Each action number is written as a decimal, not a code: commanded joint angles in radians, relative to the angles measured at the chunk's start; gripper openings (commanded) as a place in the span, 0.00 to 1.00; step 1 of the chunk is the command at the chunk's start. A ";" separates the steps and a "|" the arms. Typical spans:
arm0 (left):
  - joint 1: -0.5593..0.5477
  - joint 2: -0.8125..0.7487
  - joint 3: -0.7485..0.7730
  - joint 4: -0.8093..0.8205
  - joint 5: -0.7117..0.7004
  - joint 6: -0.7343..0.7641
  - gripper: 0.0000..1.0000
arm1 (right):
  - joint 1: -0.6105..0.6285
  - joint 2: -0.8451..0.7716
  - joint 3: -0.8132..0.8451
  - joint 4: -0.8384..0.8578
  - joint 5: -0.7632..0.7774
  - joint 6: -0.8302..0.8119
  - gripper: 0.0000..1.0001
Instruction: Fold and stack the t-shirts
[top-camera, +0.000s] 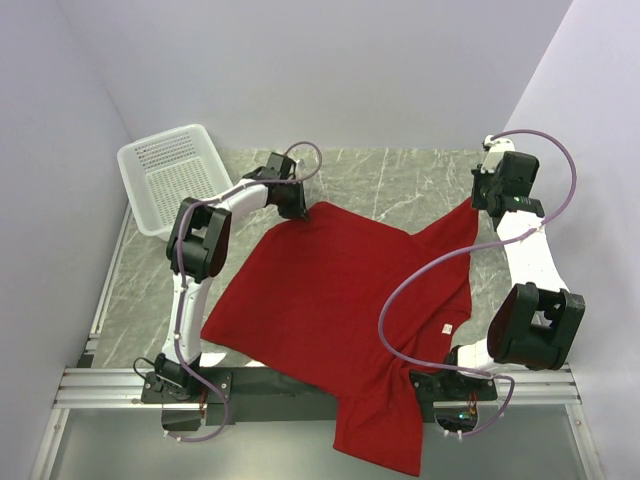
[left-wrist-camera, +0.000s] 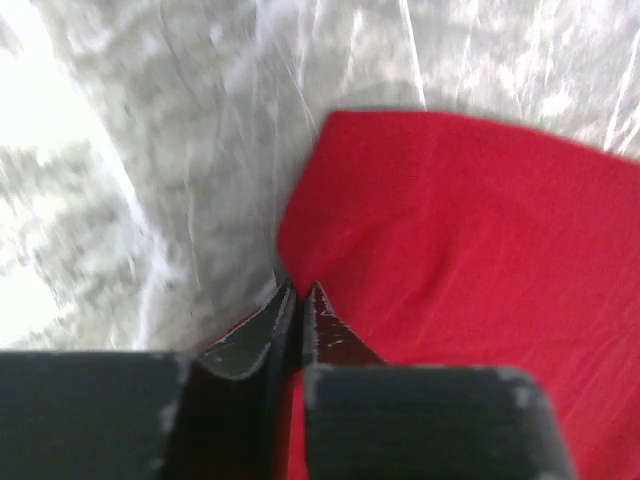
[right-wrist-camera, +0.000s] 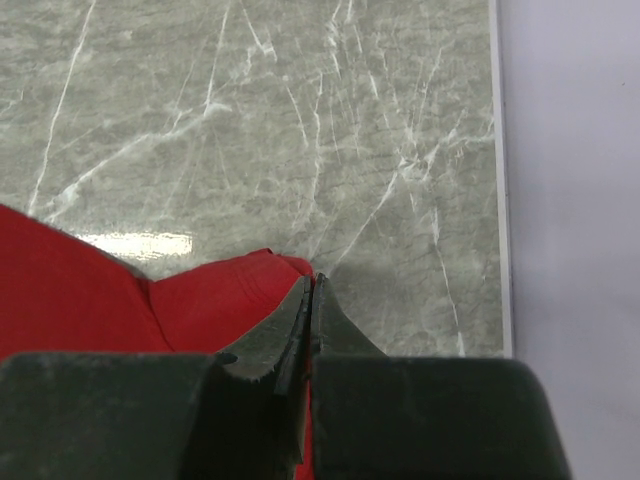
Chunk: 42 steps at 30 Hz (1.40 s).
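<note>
T-shirt (top-camera: 330, 300) | lies spread, unfolded, mid-frame on worktop (top-camera: 390, 175), bottom overhanging | left claw (top-camera: 299, 210) pinches upper-left corner | right claw (top-camera: 477, 206) pinches upper-right corner | folding, stacking not begun

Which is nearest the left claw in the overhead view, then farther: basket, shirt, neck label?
1. Shirt: its far corner sits in the left gripper.
2. Basket: off to the left.
3. Label: across the shirt, near right.

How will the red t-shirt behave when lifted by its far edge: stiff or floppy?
Probably floppy: the red t-shirt hangs over the near edge of the table. Likely light: the fabric looks thin. It may sag between the left gripper and right gripper.
</note>
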 joint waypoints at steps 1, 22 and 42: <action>-0.021 -0.114 -0.040 0.018 -0.026 0.024 0.08 | -0.008 -0.031 0.019 0.002 -0.011 0.014 0.00; -0.394 -0.670 -0.706 -0.001 0.046 0.056 0.42 | -0.008 -0.118 -0.112 0.002 -0.034 -0.009 0.00; -0.314 -0.482 -0.441 -0.010 0.219 0.221 0.58 | -0.008 -0.101 -0.118 -0.012 -0.043 0.009 0.00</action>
